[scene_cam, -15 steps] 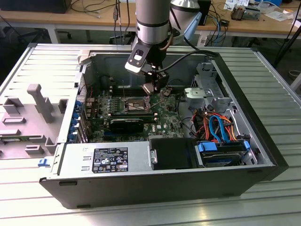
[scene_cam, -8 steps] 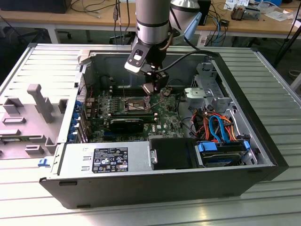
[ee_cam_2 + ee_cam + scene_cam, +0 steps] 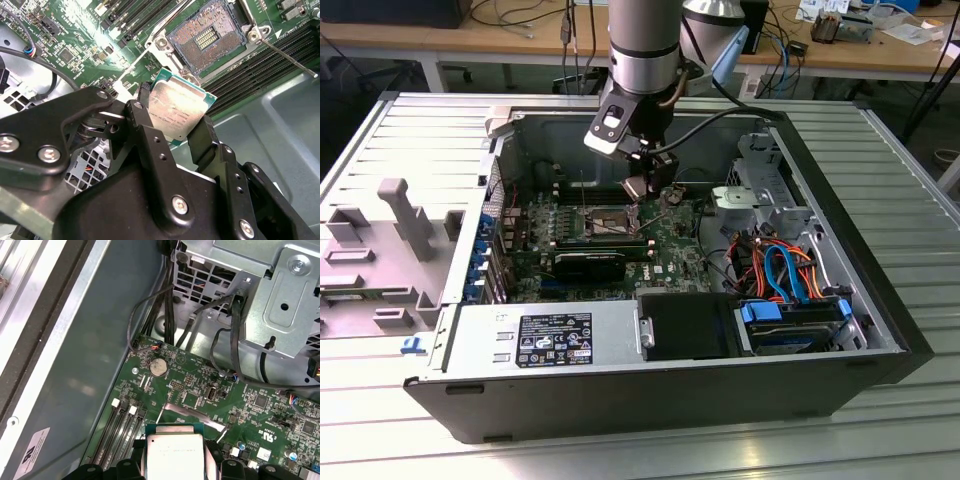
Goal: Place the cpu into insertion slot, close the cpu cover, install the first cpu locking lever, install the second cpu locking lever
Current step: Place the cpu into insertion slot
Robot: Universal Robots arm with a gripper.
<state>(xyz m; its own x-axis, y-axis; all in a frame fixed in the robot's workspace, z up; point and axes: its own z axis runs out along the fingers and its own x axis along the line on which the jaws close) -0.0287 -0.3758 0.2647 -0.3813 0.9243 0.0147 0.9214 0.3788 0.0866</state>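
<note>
Placement step in hand: gripper (image 3: 174,127) clamped on the cpu (image 3: 177,110) by its edges, held tilted near the bare insertion slot (image 3: 207,37) — not seated. Seating likely calls for levelling and squaring first.

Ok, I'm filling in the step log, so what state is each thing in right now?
cpu: gripped by its edges, above the board, not yet seated.
gripper: shut on the cpu.
insertion slot: empty, uncovered, contacts exposed.
locking lever: released, swung out from the slot.
computer case: lying on its side, open on top.
</note>
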